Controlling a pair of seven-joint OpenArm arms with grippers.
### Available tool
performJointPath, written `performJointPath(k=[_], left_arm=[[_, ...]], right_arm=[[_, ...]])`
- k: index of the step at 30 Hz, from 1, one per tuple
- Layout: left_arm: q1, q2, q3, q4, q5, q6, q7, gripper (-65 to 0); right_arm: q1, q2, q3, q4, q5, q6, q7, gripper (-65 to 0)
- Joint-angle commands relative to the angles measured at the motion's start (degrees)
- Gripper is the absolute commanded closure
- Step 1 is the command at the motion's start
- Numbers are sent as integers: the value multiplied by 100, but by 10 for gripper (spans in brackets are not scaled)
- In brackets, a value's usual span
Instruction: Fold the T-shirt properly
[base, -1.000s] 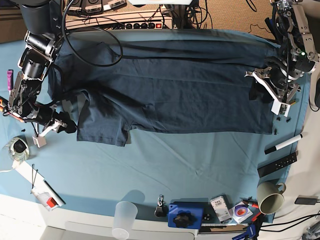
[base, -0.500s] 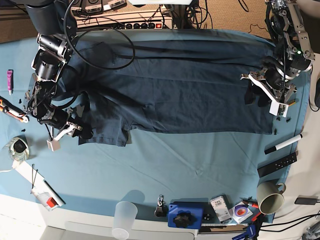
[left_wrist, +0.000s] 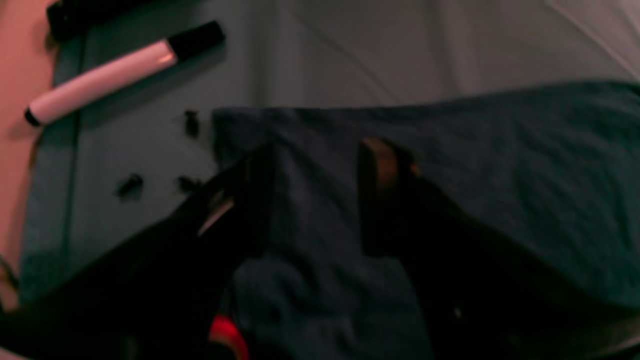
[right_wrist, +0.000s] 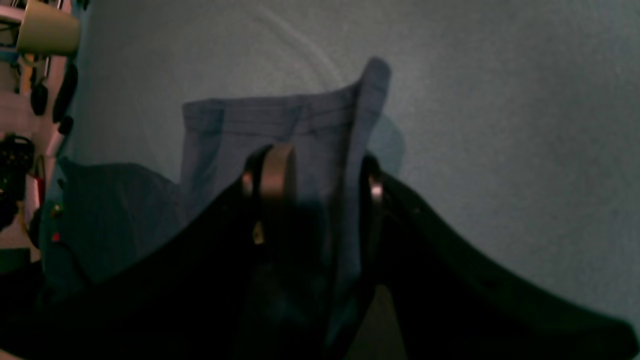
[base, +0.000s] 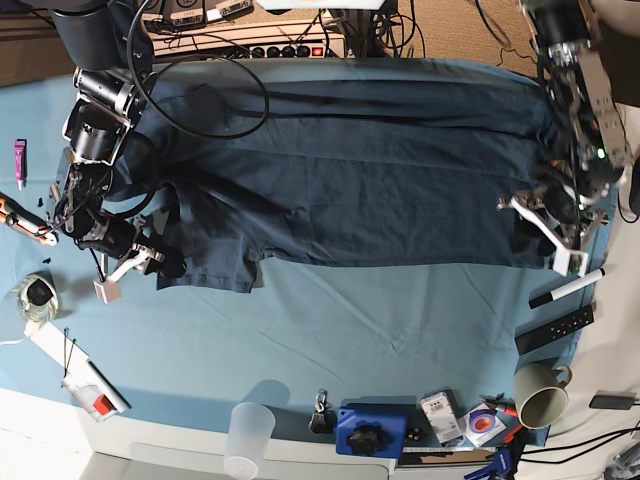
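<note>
The dark navy T-shirt (base: 340, 170) lies spread flat across the teal table cloth (base: 350, 320). My right gripper (base: 165, 265) is at the shirt's sleeve on the base view's left. In the right wrist view the gripper (right_wrist: 322, 175) is open, and the sleeve (right_wrist: 280, 120) passes between its fingers (right_wrist: 272, 170). My left gripper (base: 528, 228) is at the shirt's near hem corner on the base view's right. In the left wrist view the gripper (left_wrist: 320, 170) is open above the hem corner fabric (left_wrist: 320, 135).
A white marker (base: 567, 287) and a black bar (base: 553, 329) lie near the left gripper; the marker also shows in the left wrist view (left_wrist: 120, 70). A mug (base: 540, 393), a blue box (base: 372, 430) and a plastic cup (base: 248, 438) stand along the front edge. Small items (base: 38, 295) lie at the left edge.
My right gripper moved in from the left onto the sleeve, then stayed. My left gripper moved toward the front edge, from the shirt's side down to its near hem corner.
</note>
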Motion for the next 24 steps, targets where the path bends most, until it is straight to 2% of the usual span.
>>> performJointPath(k=[1, 10, 13, 20, 22, 24], left_arm=[[-234, -103, -24, -153, -61, -4, -68, -275], [-1307, -234, -24, -2103, 131, -7, 76, -275], [-1449, -234, -24, -2505, 92, -140, 52, -275], [-1473, -216, -24, -3075, 2, -131, 57, -275], [-1473, -192, -24, -3080, 0, -131, 72, -239], [-1475, -188, -24, -3077, 0, -131, 96, -155]], right_arm=[[68, 68, -4, 33, -201, -47, -181, -189], [66, 68, -7, 33, -203, -47, -192, -189], [66, 68, -4, 33, -203, -47, -199, -189], [68, 68, -4, 33, -203, -47, -208, -189], [68, 66, -7, 33, -201, -47, -208, -163], [68, 68, -7, 33, -203, -47, -208, -80]])
